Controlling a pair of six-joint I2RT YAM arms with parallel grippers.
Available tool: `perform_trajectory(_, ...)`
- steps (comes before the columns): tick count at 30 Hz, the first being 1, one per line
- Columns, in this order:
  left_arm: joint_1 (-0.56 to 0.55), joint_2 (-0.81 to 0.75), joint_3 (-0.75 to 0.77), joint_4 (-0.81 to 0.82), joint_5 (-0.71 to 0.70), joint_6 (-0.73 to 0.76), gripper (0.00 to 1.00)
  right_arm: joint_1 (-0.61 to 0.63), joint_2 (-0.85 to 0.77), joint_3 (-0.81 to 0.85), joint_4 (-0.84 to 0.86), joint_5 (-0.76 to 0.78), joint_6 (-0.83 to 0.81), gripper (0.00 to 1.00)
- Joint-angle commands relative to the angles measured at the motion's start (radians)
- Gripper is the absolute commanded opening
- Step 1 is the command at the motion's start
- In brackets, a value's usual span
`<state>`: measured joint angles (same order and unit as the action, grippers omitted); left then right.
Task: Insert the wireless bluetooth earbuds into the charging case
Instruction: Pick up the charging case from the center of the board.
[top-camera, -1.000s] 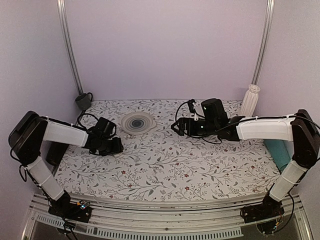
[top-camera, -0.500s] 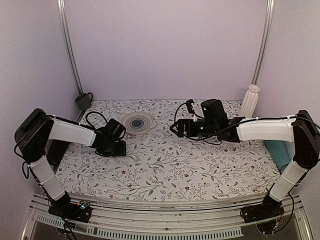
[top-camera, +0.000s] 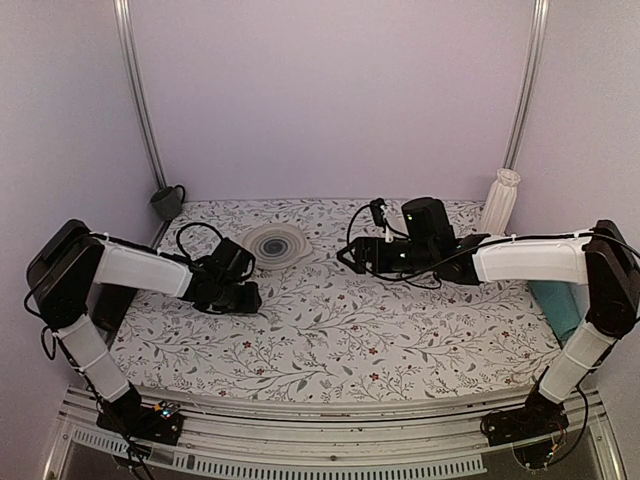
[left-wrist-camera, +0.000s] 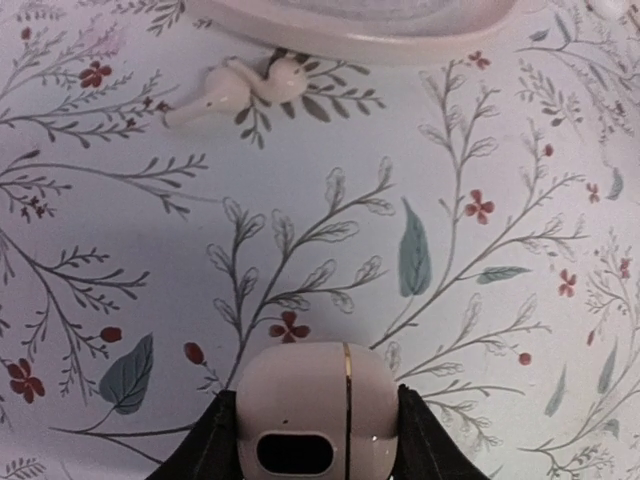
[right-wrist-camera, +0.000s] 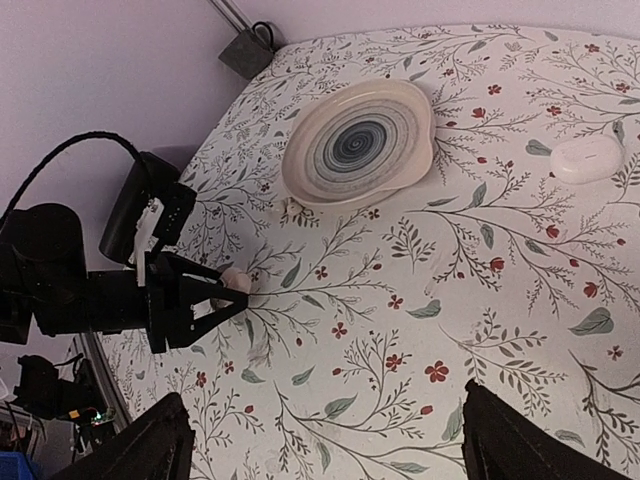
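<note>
Down on the left side of the flowered worktop, the left gripper has its fingers drawn in narrow against both sides of the charging case. The case is a glossy white pebble that looks closed, with a thin seam line running across its top. The two earbuds lie on the worktop ahead of the case and well apart from it. They touch each other and sit just beside the rim of a pale plate with a dark spiral at its middle. The right gripper hangs above the far middle of the worktop, its fingers spread wide with nothing between them, facing across toward the plate and the left arm.
</note>
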<state>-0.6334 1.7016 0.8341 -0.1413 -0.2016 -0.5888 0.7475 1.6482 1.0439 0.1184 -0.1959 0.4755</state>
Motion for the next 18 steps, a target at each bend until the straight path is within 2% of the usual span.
perform_trajectory(1,-0.027,-0.094,-0.046,0.232,0.138,0.008,0.29,0.010,0.023,0.020,0.042,-0.041,0.048,0.89)
perform_trajectory(3,-0.042,-0.120,-0.072,0.321,0.167,-0.005,0.29,0.015,0.031,0.021,0.052,-0.057,0.072,0.85)
perform_trajectory(12,-0.167,-0.168,-0.106,0.605,0.198,0.100,0.29,0.086,0.025,0.028,0.094,-0.029,0.108,0.83)
perform_trajectory(18,-0.231,-0.203,-0.131,0.696,0.182,0.184,0.29,0.118,0.019,0.038,0.096,-0.008,0.149,0.78)
